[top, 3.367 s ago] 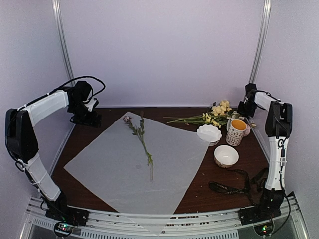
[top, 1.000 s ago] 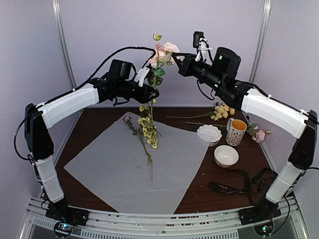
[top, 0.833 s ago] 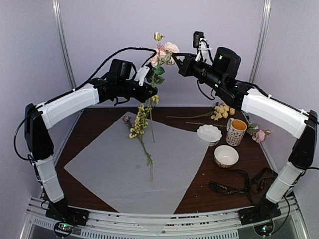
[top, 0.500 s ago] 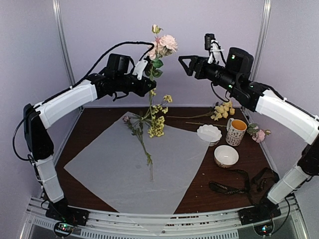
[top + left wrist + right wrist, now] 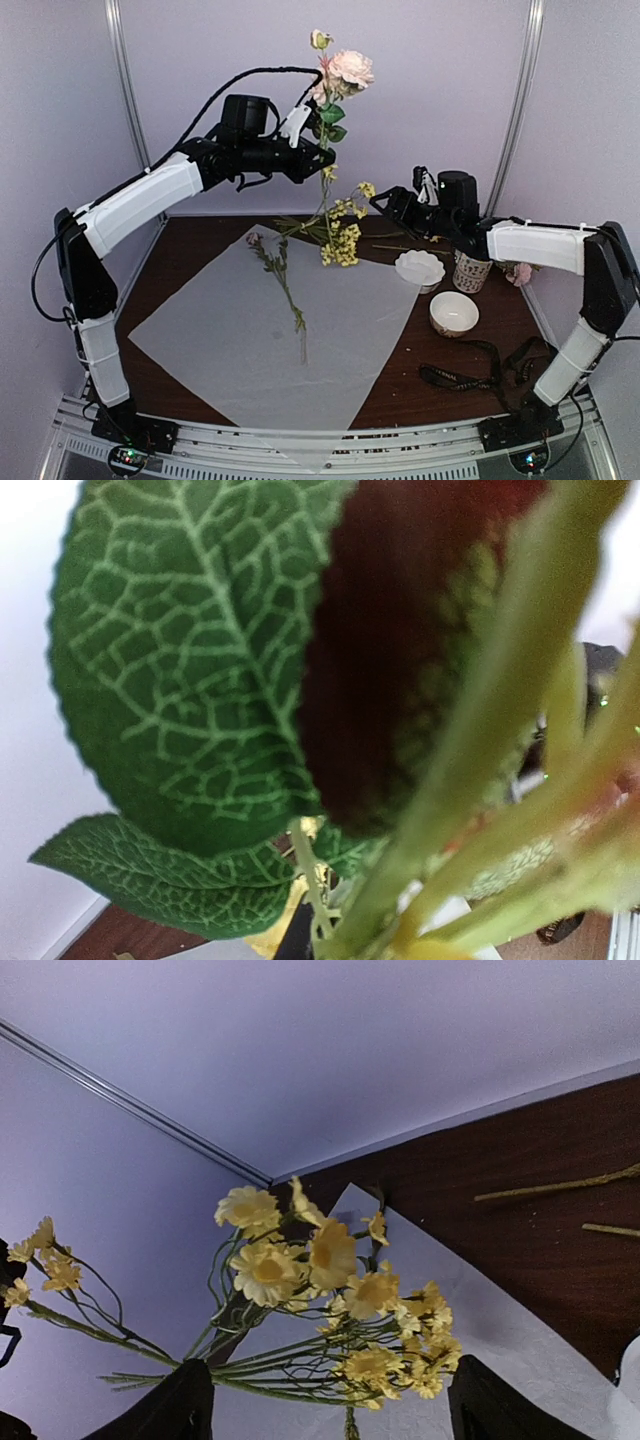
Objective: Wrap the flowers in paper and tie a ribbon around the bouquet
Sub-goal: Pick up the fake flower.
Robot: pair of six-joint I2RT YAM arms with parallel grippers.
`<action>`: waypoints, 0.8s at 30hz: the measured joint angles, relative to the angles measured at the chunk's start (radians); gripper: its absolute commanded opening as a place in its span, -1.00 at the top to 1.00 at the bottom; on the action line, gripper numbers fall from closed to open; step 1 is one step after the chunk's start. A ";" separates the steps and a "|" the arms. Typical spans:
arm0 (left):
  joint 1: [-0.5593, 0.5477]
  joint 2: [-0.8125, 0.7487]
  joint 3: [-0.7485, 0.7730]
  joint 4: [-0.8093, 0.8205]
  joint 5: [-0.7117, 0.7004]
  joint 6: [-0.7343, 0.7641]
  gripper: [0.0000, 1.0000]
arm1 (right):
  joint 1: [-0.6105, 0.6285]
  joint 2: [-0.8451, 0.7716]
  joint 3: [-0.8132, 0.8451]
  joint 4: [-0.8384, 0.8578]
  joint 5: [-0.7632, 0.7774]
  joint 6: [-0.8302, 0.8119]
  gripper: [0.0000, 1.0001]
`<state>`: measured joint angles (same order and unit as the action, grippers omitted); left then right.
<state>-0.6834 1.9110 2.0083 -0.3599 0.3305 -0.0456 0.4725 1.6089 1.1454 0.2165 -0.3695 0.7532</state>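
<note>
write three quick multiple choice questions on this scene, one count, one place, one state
1. How many white bowls stand by the mug?
A one
B two
C three

2. Where is the ribbon?
A in a bowl
B on the table
C in the mug

3. The right gripper is
A open
B shut on the ribbon
C shut on a bowl

Key:
1 B, two bowls sit beside the mug.
2 B, it lies on bare wood in front of the bowls.
3 A, its fingers stand apart, gripping nothing.

Pale yellow, pink flowers (image 5: pixel 343 215); grey-white paper (image 5: pixel 250 340); black ribbon (image 5: pixel 460 380); dark brown table (image 5: pixel 400 400).
</note>
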 measured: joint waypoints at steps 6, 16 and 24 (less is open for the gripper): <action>-0.045 0.040 0.000 -0.007 0.033 0.011 1.00 | 0.044 0.153 -0.008 0.270 -0.098 0.227 -0.66; -0.050 0.040 0.000 -0.006 0.071 0.016 1.00 | 0.080 0.324 0.163 0.380 -0.184 0.386 -0.21; -0.050 0.040 0.000 -0.007 0.087 0.032 1.00 | 0.088 0.401 0.256 0.364 -0.252 0.431 -0.32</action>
<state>-0.7330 1.9507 2.0079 -0.3672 0.4171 -0.0135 0.5602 2.0094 1.4014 0.5800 -0.6216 1.1847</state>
